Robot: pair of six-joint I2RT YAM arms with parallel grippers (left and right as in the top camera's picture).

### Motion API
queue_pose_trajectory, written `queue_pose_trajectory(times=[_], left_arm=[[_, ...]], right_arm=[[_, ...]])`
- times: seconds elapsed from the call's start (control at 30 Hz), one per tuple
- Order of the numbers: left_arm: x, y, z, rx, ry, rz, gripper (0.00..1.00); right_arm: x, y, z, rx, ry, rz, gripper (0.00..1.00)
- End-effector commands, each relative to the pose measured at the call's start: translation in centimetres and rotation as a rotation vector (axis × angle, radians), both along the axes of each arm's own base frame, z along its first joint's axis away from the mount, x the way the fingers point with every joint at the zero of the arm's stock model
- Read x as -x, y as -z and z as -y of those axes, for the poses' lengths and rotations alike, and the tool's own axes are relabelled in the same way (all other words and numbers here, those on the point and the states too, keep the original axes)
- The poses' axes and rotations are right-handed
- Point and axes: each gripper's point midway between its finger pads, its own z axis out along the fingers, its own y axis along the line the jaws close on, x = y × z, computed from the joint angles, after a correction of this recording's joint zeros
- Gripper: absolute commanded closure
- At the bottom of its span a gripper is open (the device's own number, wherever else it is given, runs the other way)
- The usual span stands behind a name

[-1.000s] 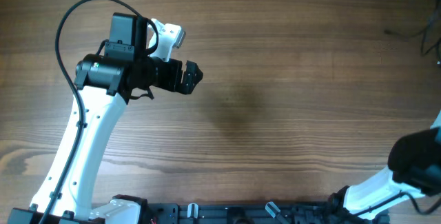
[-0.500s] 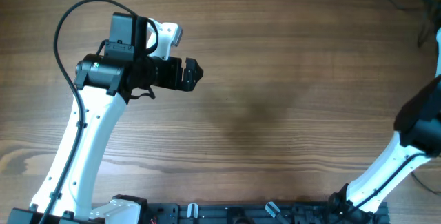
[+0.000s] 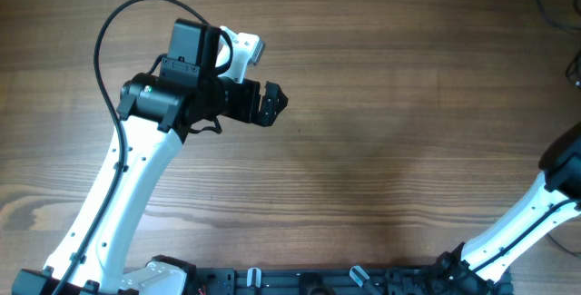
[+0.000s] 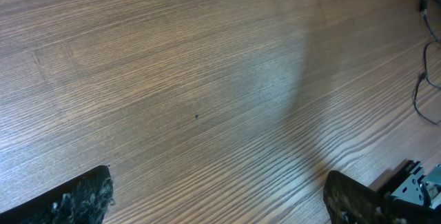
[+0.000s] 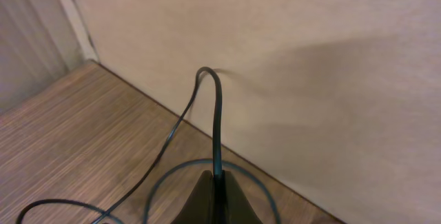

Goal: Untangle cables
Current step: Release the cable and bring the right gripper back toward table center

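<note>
My right gripper (image 5: 218, 195) is shut on a thin black cable (image 5: 219, 114) that rises from between its fingers, bends over and falls to the wooden table, where more of it lies in loops (image 5: 156, 191). In the overhead view only short bits of the cables (image 3: 543, 9) show at the top right edge, and the right gripper itself is out of frame. My left gripper (image 3: 272, 104) is open and empty over bare wood left of centre; its fingertips (image 4: 217, 203) stand wide apart. Thin cable loops (image 4: 422, 93) show at the right edge of the left wrist view.
The right arm (image 3: 558, 181) leans out past the overhead view's right edge. A pale wall (image 5: 310, 65) stands right behind the held cable. A dark rail with fittings (image 3: 318, 281) runs along the front edge. A thick black robot cable (image 3: 118, 32) arcs over the left arm.
The left arm has shifted a little to the right. The right arm has swung further right, and the cable bits at the top right have moved toward the edge.
</note>
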Motion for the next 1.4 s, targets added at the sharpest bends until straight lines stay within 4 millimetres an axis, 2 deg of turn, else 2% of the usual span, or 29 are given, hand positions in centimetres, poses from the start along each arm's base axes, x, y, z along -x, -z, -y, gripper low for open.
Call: queue_pose_trajectory(times=[0.0, 0.03, 0.07, 0.1, 0.13, 0.17, 0.3, 0.37, 0.43, 0.53, 0.57, 0.6, 0.67, 0.73, 0.9, 0.97, 1.0, 1.07, 1.2, 1.37], left_arm=[[0.1, -0.4, -0.1, 0.001, -0.012, 0.013, 0.0], [0.0, -0.3, -0.1, -0.002, -0.013, 0.013, 0.0], [0.0, -0.3, -0.1, -0.003, -0.01, 0.014, 0.0], [0.0, -0.3, -0.1, -0.005, -0.007, 0.015, 0.0], [0.0, -0.3, -0.1, -0.005, -0.008, 0.014, 0.0], [0.0, -0.3, -0.1, -0.006, -0.006, 0.015, 0.0], [0.2, -0.2, -0.1, -0.012, 0.007, 0.016, 0.0], [0.2, -0.2, -0.1, -0.013, 0.009, 0.017, 0.0], [0.2, -0.2, -0.1, -0.014, 0.01, 0.018, 0.0], [0.2, -0.1, -0.2, -0.027, 0.027, 0.031, 0.0], [0.1, -0.1, -0.2, -0.035, 0.03, 0.036, 0.0], [0.1, -0.1, -0.4, -0.045, 0.035, 0.044, 0.0], [-0.2, 0.0, -0.6, -0.064, 0.028, 0.057, 0.0], [-0.9, -0.3, -0.8, -0.075, 0.013, 0.092, 0.0], [-4.0, -2.2, -1.3, -0.096, -0.042, 0.241, 0.0], [-4.5, -2.8, -1.8, -0.116, -0.068, 0.276, 0.0], [-4.4, -3.4, -1.8, -0.112, -0.071, 0.292, 0.0], [-4.3, -4.6, -2.3, -0.116, -0.09, 0.332, 0.0], [-4.6, -7.2, -4.4, -0.172, -0.18, 0.436, 0.0], [-3.6, -11.0, -7.4, -0.23, -0.303, 0.561, 0.0]], right_arm=[[-0.6, 0.9, 0.0, 0.001, -0.007, -0.021, 0.96], [-0.6, 1.0, -0.1, -0.006, -0.016, -0.024, 0.8], [-0.6, 1.1, -0.2, -0.012, -0.018, -0.026, 0.52], [-0.7, 1.3, -0.4, -0.02, -0.024, -0.025, 0.36], [-0.9, 1.4, -0.6, -0.031, -0.03, -0.021, 0.12], [-1.0, 1.5, -0.8, -0.038, -0.035, -0.019, 0.01], [-2.2, 2.1, -2.4, -0.072, -0.095, -0.03, 0.0], [-3.1, 2.3, -4.2, -0.093, -0.126, -0.059, 0.01], [-3.9, 1.4, -5.7, -0.096, -0.151, -0.059, 0.0], [-5.5, -2.7, -9.3, -0.069, -0.209, -0.019, 0.01], [-5.8, -5.6, -11.0, -0.047, -0.219, 0.017, 0.0], [-5.6, -7.6, -12.0, -0.032, -0.209, 0.044, 0.01], [-5.0, -10.5, -13.5, -0.008, -0.206, 0.063, 0.01], [-4.0, -12.2, -14.7, -0.007, -0.201, 0.06, 0.01], [0.8, -16.4, -18.1, -0.079, -0.202, 0.049, 0.0], [1.8, -18.9, -19.9, -0.105, -0.272, 0.099, 0.0], [2.3, -20.5, -21.5, -0.127, -0.341, 0.132, 0.01], [3.1, -22.2, -23.3, -0.151, -0.413, 0.169, 0.0], [4.7, -22.8, -24.8, -0.191, -0.435, 0.164, 0.01], [5.9, -20.1, -27.4, -0.274, -0.457, 0.048, 0.01]])
